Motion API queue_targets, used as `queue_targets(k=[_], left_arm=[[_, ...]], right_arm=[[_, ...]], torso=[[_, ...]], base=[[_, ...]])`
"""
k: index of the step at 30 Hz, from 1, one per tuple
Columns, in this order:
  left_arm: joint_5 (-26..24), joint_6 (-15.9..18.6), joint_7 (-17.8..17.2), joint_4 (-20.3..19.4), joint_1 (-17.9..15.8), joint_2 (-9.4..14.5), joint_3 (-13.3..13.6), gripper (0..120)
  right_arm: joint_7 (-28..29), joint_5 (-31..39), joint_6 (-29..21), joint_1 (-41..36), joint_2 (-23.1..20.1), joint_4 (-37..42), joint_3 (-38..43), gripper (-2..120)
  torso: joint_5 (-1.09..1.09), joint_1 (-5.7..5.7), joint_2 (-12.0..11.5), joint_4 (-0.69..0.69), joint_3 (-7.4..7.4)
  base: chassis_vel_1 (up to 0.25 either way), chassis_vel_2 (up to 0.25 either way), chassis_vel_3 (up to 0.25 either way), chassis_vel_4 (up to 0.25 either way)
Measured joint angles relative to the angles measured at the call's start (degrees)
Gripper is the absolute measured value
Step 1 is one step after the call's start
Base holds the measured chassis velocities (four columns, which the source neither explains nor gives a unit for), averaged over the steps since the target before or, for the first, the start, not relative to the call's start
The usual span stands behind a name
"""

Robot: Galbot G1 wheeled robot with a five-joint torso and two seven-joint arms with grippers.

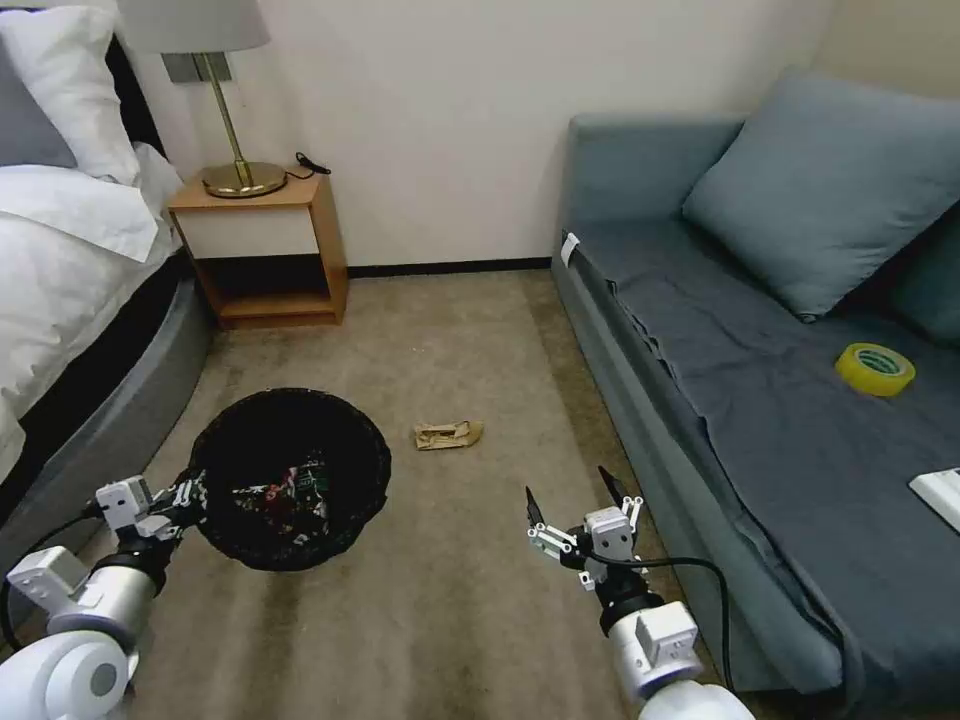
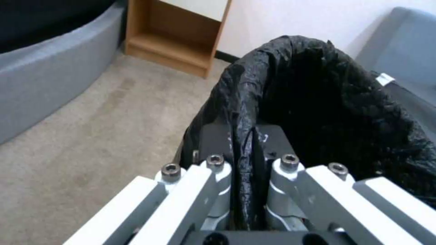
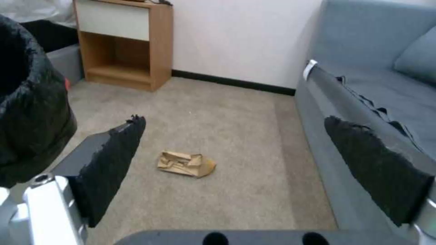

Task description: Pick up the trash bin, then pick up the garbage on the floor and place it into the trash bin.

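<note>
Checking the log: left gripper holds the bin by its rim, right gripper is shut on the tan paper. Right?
Not quite. The right gripper is open and empty; the tan paper lies on the carpet ahead of it, as the right wrist view shows. The left gripper does hold the bin by its rim.

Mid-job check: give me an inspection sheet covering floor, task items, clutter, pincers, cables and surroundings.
Surface: beige carpet, one piece of litter on it.
Job's things: trash bin, black-lined, held off the floor, wrappers inside; crumpled tan paper on the carpet ahead.
Clutter: yellow tape roll and a white box on the sofa.
Grippers: left pincer shut on the bin's rim; right pincer open, empty, above the carpet short of the paper.
Cables: black cable along the right arm; black cord on the nightstand.
Surroundings: bed, nightstand with lamp, sofa.
</note>
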Motion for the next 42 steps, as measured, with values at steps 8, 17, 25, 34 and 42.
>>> queue_targets(k=[8, 17, 25, 34, 42], left_arm=[[0.15, -0.06, -0.08, 0.64, -0.1, 0.24, -1.19, 5], [-0.17, -0.21, -0.12, 0.63, 0.02, -0.05, -1.52, 5], [-0.27, -0.35, -0.88, 0.89, -0.15, -0.1, -1.96, 5], [-0.35, -0.47, -1.02, 1.07, -0.21, -0.14, -2.12, 5], [-0.34, -0.56, -1.1, 1.26, -0.18, -0.2, -2.41, 5]], right_arm=[[-0.24, -0.05, 0.1, 0.32, -0.2, -0.29, -0.26, 100], [-0.54, -0.12, 0.2, 0.66, -0.13, -0.58, -0.63, 100], [-0.79, 0.26, 0.21, 1.07, -0.21, -0.64, -0.53, 100], [-1.19, 0.26, 0.25, 1.19, -0.15, -0.87, -0.74, 100], [-1.5, 0.26, 0.3, 1.48, -0.32, -1.06, -0.97, 100]], torso=[[0.01, 0.0, 0.0, 0.01, 0.0], [0.01, 0.0, 0.0, 0.0, 0.01], [0.0, 0.0, 0.0, 0.01, 0.0], [0.0, 0.0, 0.0, 0.0, 0.01], [0.0, 0.0, 0.0, 0.0, 0.0]], base=[[-0.041, 0.036, 0.034, -0.036], [-0.09, 0.092, 0.089, -0.096], [-0.068, 0.083, 0.076, -0.072], [-0.111, 0.103, 0.101, -0.115], [-0.131, 0.139, 0.138, -0.136]])
